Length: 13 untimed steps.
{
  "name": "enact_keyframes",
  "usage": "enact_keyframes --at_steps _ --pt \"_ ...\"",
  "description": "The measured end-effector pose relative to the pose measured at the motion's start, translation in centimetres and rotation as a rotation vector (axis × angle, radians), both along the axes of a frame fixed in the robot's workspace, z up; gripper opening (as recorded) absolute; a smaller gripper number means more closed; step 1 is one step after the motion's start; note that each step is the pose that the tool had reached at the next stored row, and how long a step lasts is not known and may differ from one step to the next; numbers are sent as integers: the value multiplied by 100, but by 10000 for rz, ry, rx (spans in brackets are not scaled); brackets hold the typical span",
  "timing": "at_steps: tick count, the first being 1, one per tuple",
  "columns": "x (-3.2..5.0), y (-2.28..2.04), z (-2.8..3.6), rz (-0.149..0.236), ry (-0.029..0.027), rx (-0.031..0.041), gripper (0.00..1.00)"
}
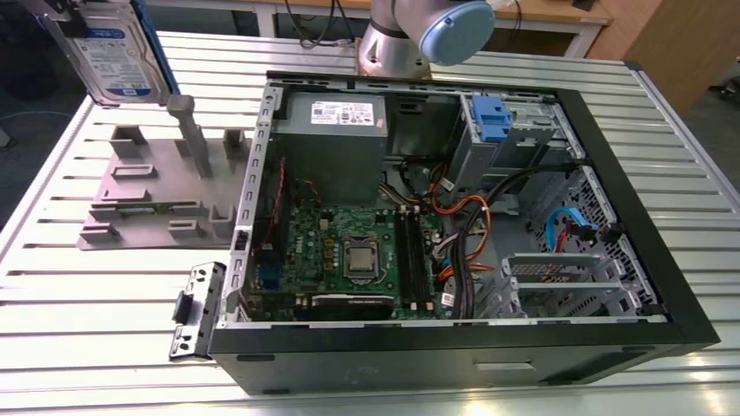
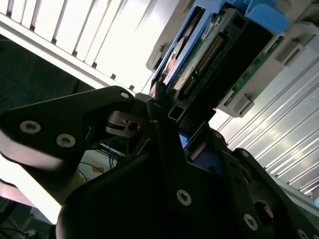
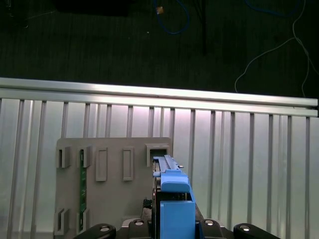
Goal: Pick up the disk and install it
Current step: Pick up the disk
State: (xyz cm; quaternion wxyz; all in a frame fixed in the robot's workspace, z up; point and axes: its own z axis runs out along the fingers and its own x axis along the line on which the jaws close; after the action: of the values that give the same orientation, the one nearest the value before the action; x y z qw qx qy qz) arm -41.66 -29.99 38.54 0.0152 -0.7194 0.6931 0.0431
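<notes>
Disk [image 1: 116, 52] — clamped in tool [image 2: 169, 112]

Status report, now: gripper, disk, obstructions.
Gripper shut on the disk. Disk held in the air above the grey stand, outside the open computer case. No obstruction seen around it.

Robotics lab/wkshop: slatted alu bench [image 1: 104, 347]; open PC case [image 1: 463, 351]; arm base [image 1: 391, 48]

disk [image 1: 116, 52]: silver, white-and-blue label, blue bracket. gripper [image 3: 174, 226]: black. stand [image 1: 139, 195]: plain grey. table [image 1: 104, 303]: silver, ribbed stripes. case [image 1: 463, 351]: black shell, grey inside. board [image 1: 335, 247]: green. cables [image 1: 460, 208]: orange, some blue. arm cap [image 1: 457, 30]: light blue.
</notes>
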Motion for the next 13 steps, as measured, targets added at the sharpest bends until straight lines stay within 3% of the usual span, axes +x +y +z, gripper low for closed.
enact_keyframes --at_steps 13 --pt "0 0 41 0 1 0 36"
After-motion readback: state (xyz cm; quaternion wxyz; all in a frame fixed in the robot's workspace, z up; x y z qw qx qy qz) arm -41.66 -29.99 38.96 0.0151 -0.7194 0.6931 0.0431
